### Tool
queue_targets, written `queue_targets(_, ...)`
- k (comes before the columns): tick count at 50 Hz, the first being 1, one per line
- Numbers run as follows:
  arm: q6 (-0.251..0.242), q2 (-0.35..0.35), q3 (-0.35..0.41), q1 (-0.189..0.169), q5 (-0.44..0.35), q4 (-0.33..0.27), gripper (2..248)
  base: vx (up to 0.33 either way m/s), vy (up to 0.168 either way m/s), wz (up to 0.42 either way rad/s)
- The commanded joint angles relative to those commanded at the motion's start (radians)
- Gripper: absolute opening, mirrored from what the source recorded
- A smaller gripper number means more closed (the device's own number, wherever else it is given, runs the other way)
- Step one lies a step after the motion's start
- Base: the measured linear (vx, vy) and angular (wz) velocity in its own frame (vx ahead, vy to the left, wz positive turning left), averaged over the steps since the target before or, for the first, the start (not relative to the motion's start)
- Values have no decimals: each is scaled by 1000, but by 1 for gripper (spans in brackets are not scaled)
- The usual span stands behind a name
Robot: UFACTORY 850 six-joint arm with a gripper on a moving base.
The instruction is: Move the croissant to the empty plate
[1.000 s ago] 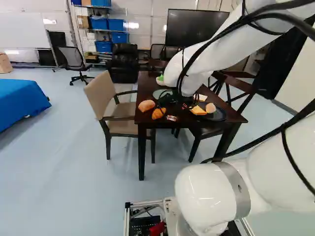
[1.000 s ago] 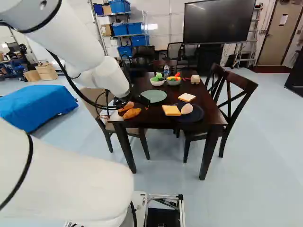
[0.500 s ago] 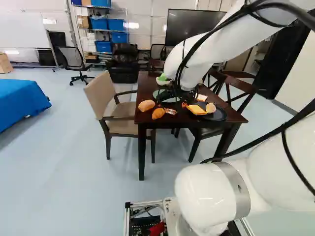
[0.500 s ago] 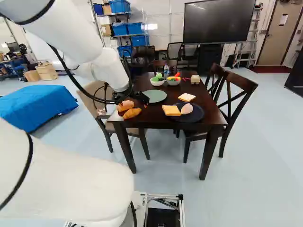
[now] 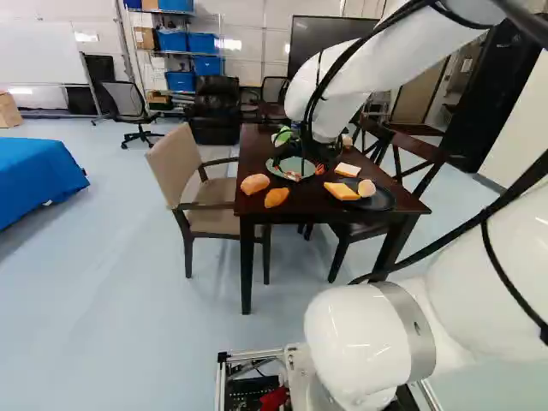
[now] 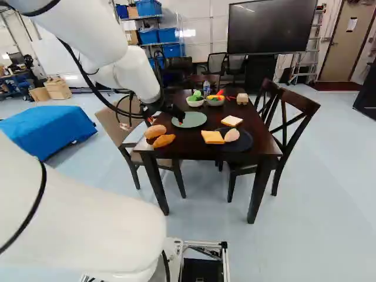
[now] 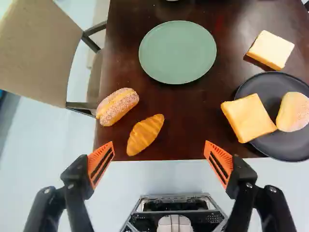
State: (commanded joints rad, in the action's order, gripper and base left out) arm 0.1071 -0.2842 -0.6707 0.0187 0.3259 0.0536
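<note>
In the right base view my gripper (image 6: 175, 114) is by the near left rim of the green plate (image 6: 194, 119), beyond the croissant (image 6: 164, 140). The wrist view shows the gripper (image 7: 159, 148) open, its orange pads (image 7: 101, 163) wide apart with nothing held. Ahead of the fingers, nearer the one on the bun's side, the croissant (image 7: 145, 135) lies on the dark table close to its edge. The bare green plate (image 7: 177, 52) lies farther ahead, past the croissant.
A sugared bun (image 7: 117, 106) lies beside the croissant. The dark plate (image 7: 289, 151) holds a yellow slice (image 7: 248, 118) and a round bun; another slice (image 7: 271, 50) lies beyond. Two bowls (image 6: 195, 102) stand farther back. A beige chair (image 5: 184, 158) adjoins the table.
My arm has lifted and drawn the gripper away from the croissant, farther over the table to the green plate's side. The base and the food have stayed put.
</note>
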Motion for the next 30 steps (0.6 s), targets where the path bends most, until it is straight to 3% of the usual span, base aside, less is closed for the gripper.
queue_targets(9, 93, 18, -38, 8, 39, -7, 247, 0, 0, 0)
queue_targets(30, 313, 14, -40, 9, 162, -35, 247, 0, 0, 0)
